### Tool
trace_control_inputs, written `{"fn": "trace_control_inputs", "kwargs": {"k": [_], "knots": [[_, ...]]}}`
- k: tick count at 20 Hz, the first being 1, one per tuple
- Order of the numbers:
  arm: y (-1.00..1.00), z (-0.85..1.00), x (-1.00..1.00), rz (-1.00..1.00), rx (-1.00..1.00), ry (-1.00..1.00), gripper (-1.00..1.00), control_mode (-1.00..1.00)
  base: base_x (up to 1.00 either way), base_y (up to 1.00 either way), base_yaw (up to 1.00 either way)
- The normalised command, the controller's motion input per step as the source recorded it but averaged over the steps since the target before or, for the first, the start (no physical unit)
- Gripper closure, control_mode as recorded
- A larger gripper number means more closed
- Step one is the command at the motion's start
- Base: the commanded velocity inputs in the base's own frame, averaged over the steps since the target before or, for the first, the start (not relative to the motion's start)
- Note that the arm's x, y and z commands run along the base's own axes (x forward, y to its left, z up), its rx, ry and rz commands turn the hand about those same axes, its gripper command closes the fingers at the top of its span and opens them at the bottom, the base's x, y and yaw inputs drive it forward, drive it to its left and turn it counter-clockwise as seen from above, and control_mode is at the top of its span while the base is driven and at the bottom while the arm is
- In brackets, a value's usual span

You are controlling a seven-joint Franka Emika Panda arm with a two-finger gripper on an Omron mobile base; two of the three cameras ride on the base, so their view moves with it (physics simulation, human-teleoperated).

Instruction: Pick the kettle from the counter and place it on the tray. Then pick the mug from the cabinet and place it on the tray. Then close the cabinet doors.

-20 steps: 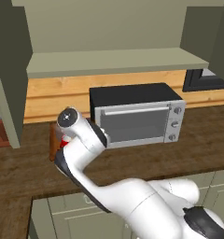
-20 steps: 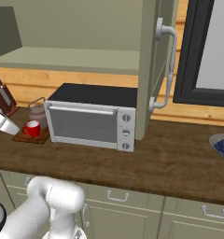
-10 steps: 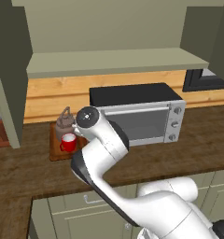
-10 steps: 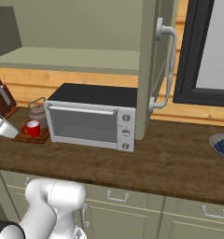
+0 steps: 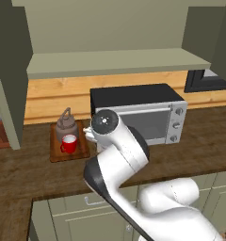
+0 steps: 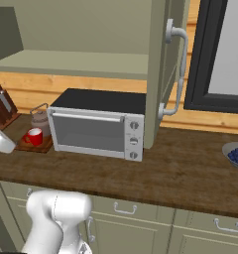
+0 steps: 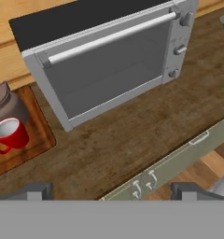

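The tray (image 5: 68, 153) lies on the worktop (image 5: 35, 169) near its back edge, just left of the toaster oven (image 5: 148, 117), and carries the kettle (image 5: 66, 124) behind and the mug (image 5: 68, 144) in front, close together. The fingers (image 7: 111, 190) are spread wide and empty above the worktop's front edge. The cabinet (image 5: 115, 61) shelf is bare; the right base view shows a cabinet door (image 6: 163, 74) swung open and a bowl (image 6: 236, 156) at the worktop's right end.

A bright red mug (image 5: 68, 144) with a white inside is seen beside a brownish-grey metal kettle (image 5: 67, 124) on a reddish-brown wooden tray (image 5: 56, 154). The dark brown worktop (image 7: 132, 135) is marked with wood grain. The silver toaster oven (image 6: 97, 130) is topped in black. The wall cabinet (image 5: 110, 33) is coloured sage green.
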Motion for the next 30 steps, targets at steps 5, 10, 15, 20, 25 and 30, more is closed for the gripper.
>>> {"fn": "trace_control_inputs", "kwargs": {"k": [5, 10, 15, 20, 25, 30], "knots": [[-0.17, 0.2, -0.58, 0.0, 0.0, -0.01, -1.0, -1.0, 0.0, 0.0, 0.0], [0.0, 0.3, -0.46, 0.0, -0.03, -0.05, -1.0, -1.0, 0.0, 0.0, 0.0], [-0.04, 0.35, -0.48, 0.0, 0.0, -0.09, -1.0, -1.0, 0.0, 0.0, 0.0], [0.04, 0.36, -0.3, 0.01, 0.0, -0.06, -1.0, -1.0, 0.0, 0.0, 0.0], [0.06, 0.35, -0.27, 0.05, 0.0, -0.01, -1.0, -1.0, 0.0, 0.0, 0.0], [0.14, 0.39, -0.36, 0.08, 0.11, -0.06, -1.0, -1.0, 0.0, 0.0, 0.0]]}}
